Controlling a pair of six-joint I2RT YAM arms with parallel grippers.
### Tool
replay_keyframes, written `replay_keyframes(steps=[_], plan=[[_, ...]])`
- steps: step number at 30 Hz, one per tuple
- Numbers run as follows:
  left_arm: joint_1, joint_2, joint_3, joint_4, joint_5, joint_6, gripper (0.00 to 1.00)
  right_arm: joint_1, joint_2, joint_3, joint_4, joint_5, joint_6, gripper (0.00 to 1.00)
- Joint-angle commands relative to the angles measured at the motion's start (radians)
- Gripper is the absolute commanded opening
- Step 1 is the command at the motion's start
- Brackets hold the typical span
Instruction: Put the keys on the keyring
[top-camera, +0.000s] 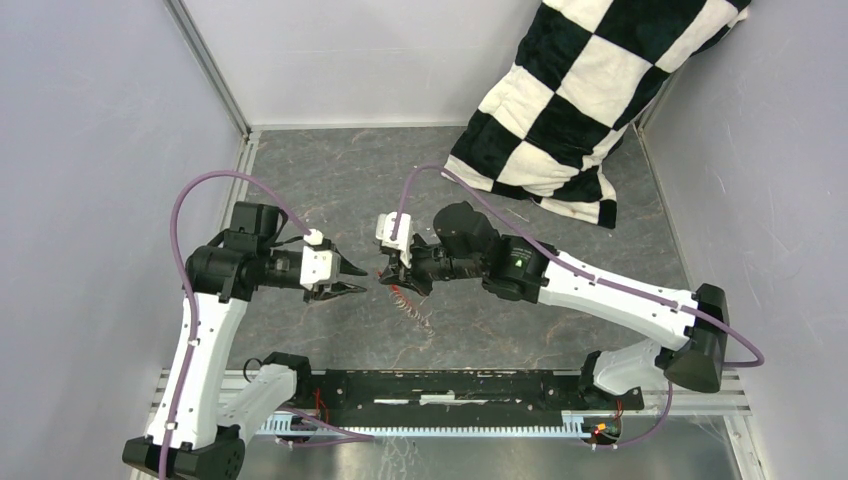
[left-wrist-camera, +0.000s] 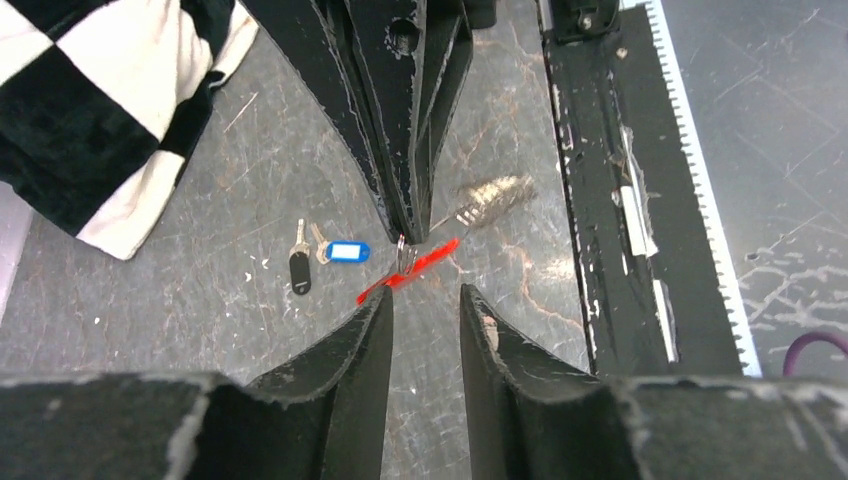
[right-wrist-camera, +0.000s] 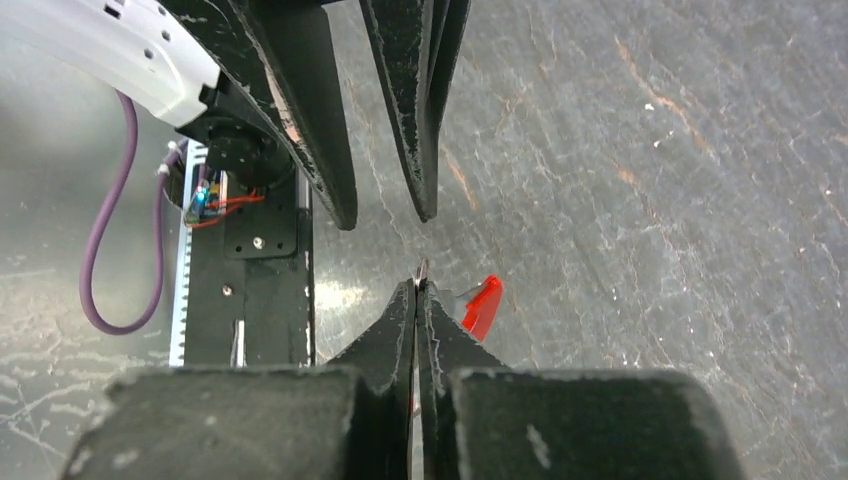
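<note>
The right hand (right-wrist-camera: 418, 296) is clamping its two fingers tight on the keyring (left-wrist-camera: 402, 250), nipping the thin grey loop at the very tips and holding it above the bench (left-wrist-camera: 200, 330). The red tag (left-wrist-camera: 410, 272) is dangling just under those tips. The left hand (left-wrist-camera: 425, 308) is facing it with its fingers standing apart and nothing between them.

The main risk, as I am judging it, is coming from that slender grip. The loop is being held by a small bite of metal, so any nudge from the left hand could be twisting it round or knocking it free. The two hands are sitting tip to tip with little room between them, and a careless approach could be bringing finger against finger. The tag is hanging in the gap too and may be getting in the way of threading.

The keys are not on the ring. The black-headed key (left-wrist-camera: 300, 268) and the blue-headed key (left-wrist-camera: 345, 251) are lying flat on the bench, just beside each other, off to one side of both hands and short of the checkered cloth (top-camera: 570, 100). Being so small and flat, they are likely to be skidding under a closing finger, and one may be dragging the other along. Whether they are linked I cannot tell.

The keyring is looking fine and wiry, far smaller than the fingers gripping it.
</note>
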Motion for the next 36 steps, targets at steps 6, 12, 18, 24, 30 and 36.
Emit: replay_keyframes(steps=[6,12,18,24,30,36], plan=[[-0.006,0.003,-0.04,-0.02,0.026,0.146,0.36,0.035,0.094,0.205,-0.212,0.018,-0.039,0.01],[-0.009,0.003,-0.071,-0.012,0.036,0.115,0.34,0.058,0.13,0.263,-0.237,0.022,-0.043,0.01],[-0.015,-0.009,-0.086,-0.011,0.018,0.112,0.25,0.073,0.159,0.307,-0.255,0.018,-0.047,0.01],[-0.021,-0.007,-0.087,-0.012,0.014,0.113,0.1,0.085,0.176,0.339,-0.27,0.023,-0.048,0.01],[-0.026,-0.031,-0.117,-0.011,-0.024,0.127,0.02,0.086,0.153,0.341,-0.256,0.028,-0.04,0.01],[-0.027,-0.047,-0.117,-0.012,0.035,0.125,0.02,0.084,-0.024,0.172,-0.102,0.073,-0.055,0.2]])
